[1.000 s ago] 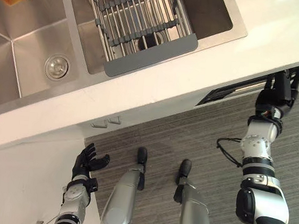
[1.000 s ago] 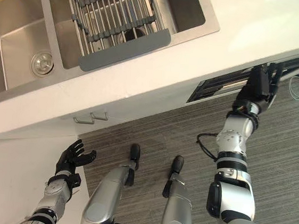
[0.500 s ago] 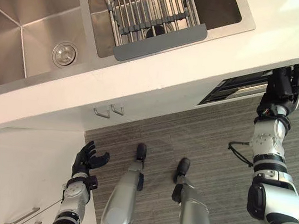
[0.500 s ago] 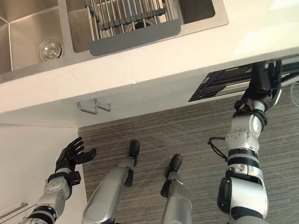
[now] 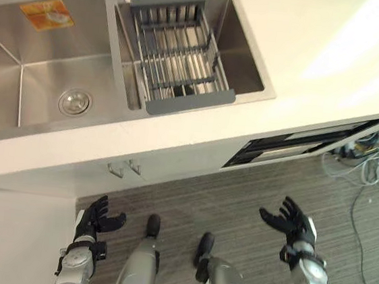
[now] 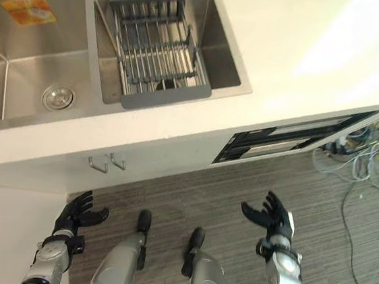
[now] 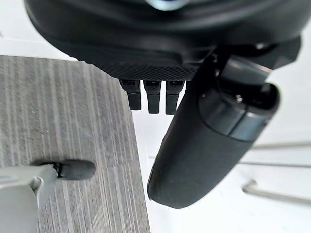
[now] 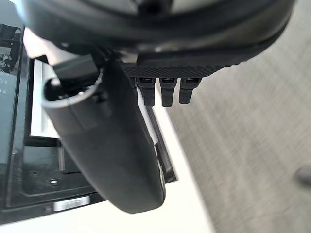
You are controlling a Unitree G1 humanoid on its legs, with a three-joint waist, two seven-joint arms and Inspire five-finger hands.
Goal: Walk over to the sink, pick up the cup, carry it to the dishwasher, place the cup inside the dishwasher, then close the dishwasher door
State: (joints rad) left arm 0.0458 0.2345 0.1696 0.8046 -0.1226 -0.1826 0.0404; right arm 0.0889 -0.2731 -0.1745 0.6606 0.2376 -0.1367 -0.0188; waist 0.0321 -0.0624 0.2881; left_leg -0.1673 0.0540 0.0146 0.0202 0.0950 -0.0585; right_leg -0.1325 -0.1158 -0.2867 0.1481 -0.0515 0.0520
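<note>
Under the white counter (image 5: 306, 66) the dishwasher (image 5: 297, 145) shows as a dark strip along the top of its door, which stands upright against the cabinet front. My right hand (image 5: 291, 220) hangs low over the grey floor, apart from that door, fingers spread and empty. In its wrist view the thumb (image 8: 114, 150) and fingers (image 8: 167, 92) stand straight, with the dishwasher's dark top strip (image 8: 29, 184) past them. My left hand (image 5: 97, 217) is open and empty at the lower left, beside a white cabinet front (image 7: 272, 204).
A steel double sink (image 5: 41, 65) is set in the counter, with a grey drying rack (image 5: 177, 66) across its right basin and a drain (image 5: 75, 101) in the left. Two cabinet hooks (image 5: 123, 169) stick out below. Loose cables (image 5: 365, 150) lie on the floor at right.
My right hand has left the dishwasher door's top edge and dropped low in front of me, open. The camera has shifted, so more of the sink shows. The left hand stays low.
</note>
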